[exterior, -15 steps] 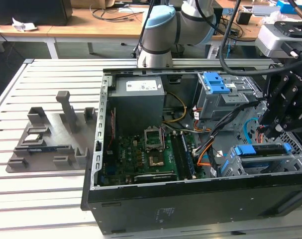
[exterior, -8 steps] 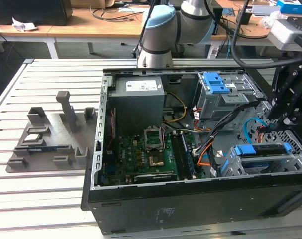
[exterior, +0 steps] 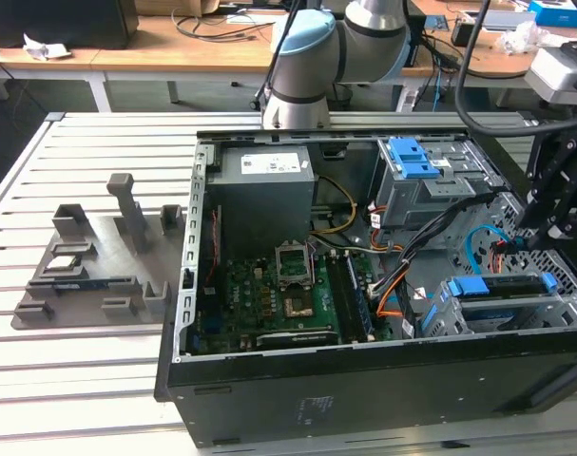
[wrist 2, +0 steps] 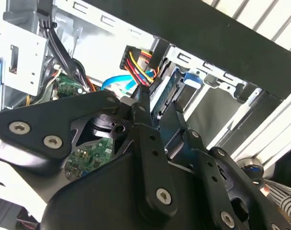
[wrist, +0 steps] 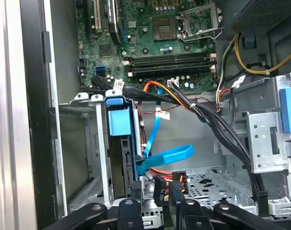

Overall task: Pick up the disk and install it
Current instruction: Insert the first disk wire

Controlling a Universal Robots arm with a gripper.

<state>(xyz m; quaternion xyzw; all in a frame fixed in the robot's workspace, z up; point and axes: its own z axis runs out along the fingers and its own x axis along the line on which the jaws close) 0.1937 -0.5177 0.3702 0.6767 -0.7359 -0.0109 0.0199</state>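
On the exterior view's left, a grey fixture (exterior: 93, 271) with upright posts lies on the slatted white table (exterior: 41, 380), well apart from the open computer case (exterior: 364, 380) that takes up the middle and right of the scene; inside the case, the green motherboard (exterior: 269, 304) lies on the floor near the left wall, with the grey power supply box (exterior: 267, 185) carrying a white sticker at the far side behind it; the robot arm's (exterior: 312, 66) pale blue joint rises beyond the far edge of the case; further right, a grey metal bay with a blue latch (exterior: 416, 166) sits at the far right of the case, and bundles of black, orange and blue cables run from it toward the near side; at the near right, the disk (exterior: 502, 285) sits in its cage (exterior: 516, 313) with its blue side rails showing at both ends, lying level in the frame; in the first wrist view the same disk (wrist: 120, 143) stands edge-on in the cage with a blue tab at its end and a blue data cable (wrist: 164, 155) curling beside it; the gripper (exterior: 545, 228) hangs at the exterior view's right, just above and beyond the disk's far right end; in the second wrist view the black fingers (wrist 2: 150, 158) stand close together near the disk's edge, but whether they grasp anything I cannot tell.
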